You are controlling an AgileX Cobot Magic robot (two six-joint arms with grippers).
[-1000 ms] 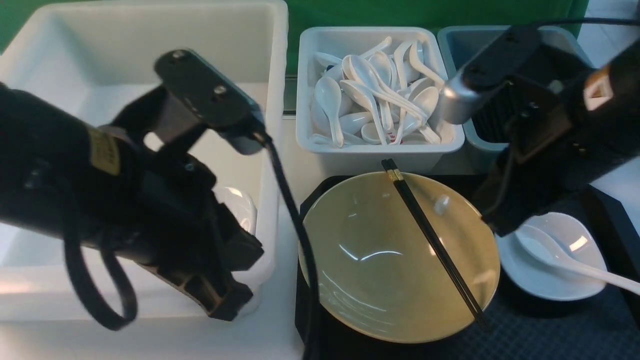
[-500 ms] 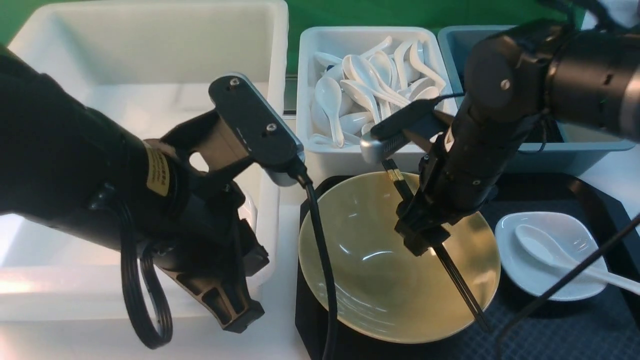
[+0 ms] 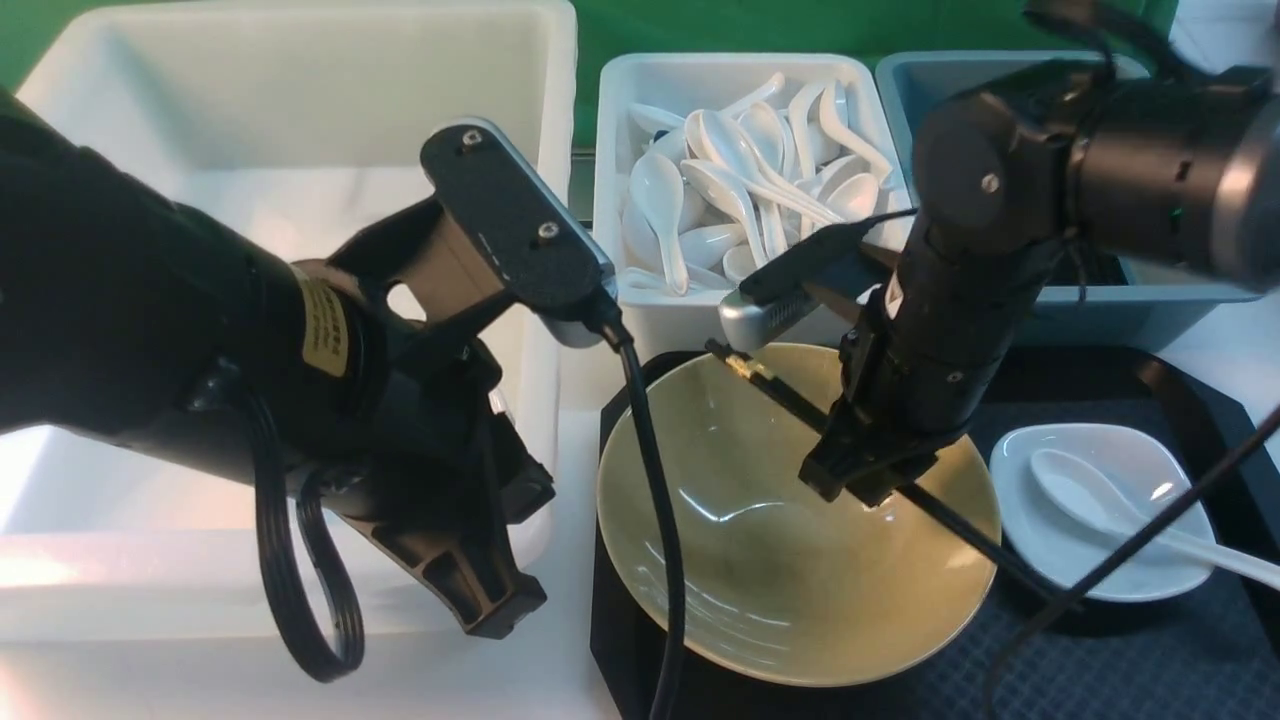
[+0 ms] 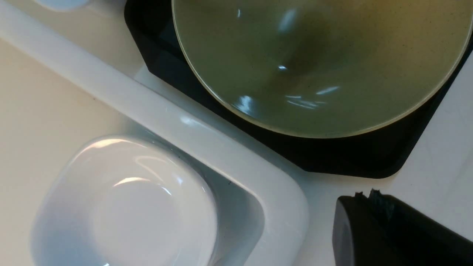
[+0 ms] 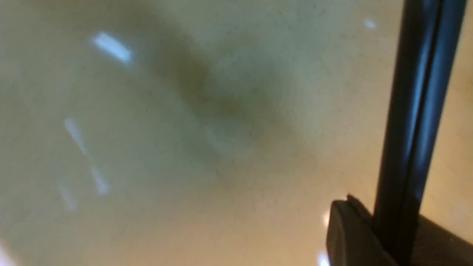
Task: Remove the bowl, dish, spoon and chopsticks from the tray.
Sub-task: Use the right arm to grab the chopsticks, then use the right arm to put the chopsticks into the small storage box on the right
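Observation:
The mustard-yellow bowl [image 3: 780, 560] sits on the left part of the black tray [image 3: 1100, 660]. My right gripper [image 3: 865, 480] hangs over the bowl's right side, shut on the black chopsticks [image 3: 770, 385], which lie slanted across the bowl with the gold-banded end at the far rim. In the right wrist view the chopsticks [image 5: 417, 111] run out of the shut gripper [image 5: 384, 229] above the bowl [image 5: 184, 129]. The white dish [image 3: 1130, 560] holds the white spoon [image 3: 1080, 485] on the tray's right. My left gripper [image 3: 490, 600] is shut and empty by the tub's near corner, as the left wrist view [image 4: 366, 195] shows.
The large white tub [image 3: 545, 300] stands left of the tray and holds a second white dish [image 4: 129, 207]. A white bin [image 3: 620, 200] full of spoons and a grey bin [image 3: 1150, 305] stand behind the tray. A black cable [image 3: 650, 480] hangs along the bowl's left edge.
My right arm has swung in from the right, come down over the bowl and closed on the chopsticks, which have turned to a flatter slant. My left arm has shifted slightly right.

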